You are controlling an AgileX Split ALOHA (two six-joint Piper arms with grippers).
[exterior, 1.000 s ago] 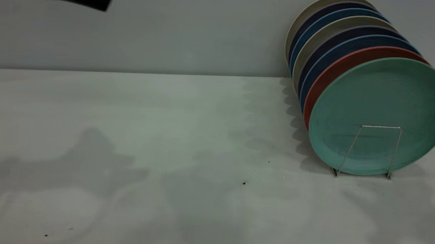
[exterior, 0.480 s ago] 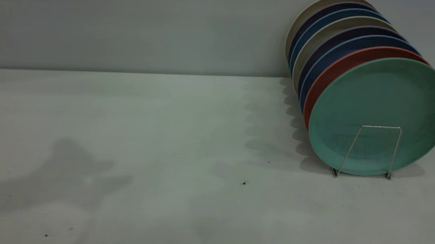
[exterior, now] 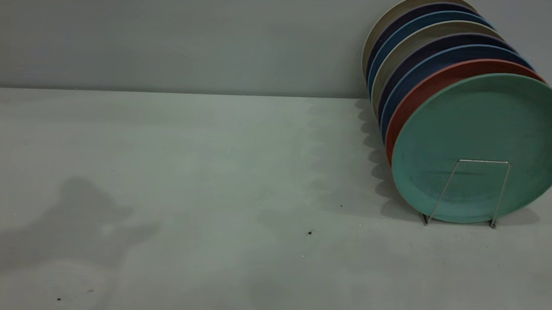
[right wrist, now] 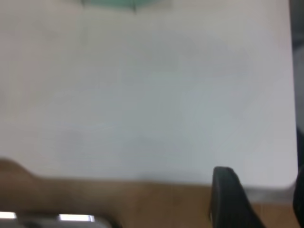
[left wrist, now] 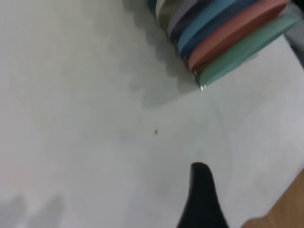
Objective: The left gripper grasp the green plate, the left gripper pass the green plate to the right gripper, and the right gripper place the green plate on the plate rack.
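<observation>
The green plate (exterior: 484, 142) stands upright at the front of the plate rack (exterior: 476, 161), behind its front wire loop, with nothing holding it. In the left wrist view the green plate (left wrist: 247, 47) shows edge-on at the end of the row, far from my left gripper (left wrist: 202, 190), of which only one black part shows. My right gripper (right wrist: 263, 194) hovers open and empty over the table's edge, and a sliver of the green plate (right wrist: 114, 4) lies far off. Neither gripper appears in the exterior view.
Behind the green plate a salmon-pink plate (exterior: 431, 85) and several blue, dark and beige plates (exterior: 419, 44) fill the rack. The white table (exterior: 185, 169) carries arm shadows at the left. A wooden surface (right wrist: 95, 199) lies past the table edge.
A black gripper at the exterior view's upper left one second ago has left the frame. The arm shadows on the table have slid left. The green plate has not moved.
</observation>
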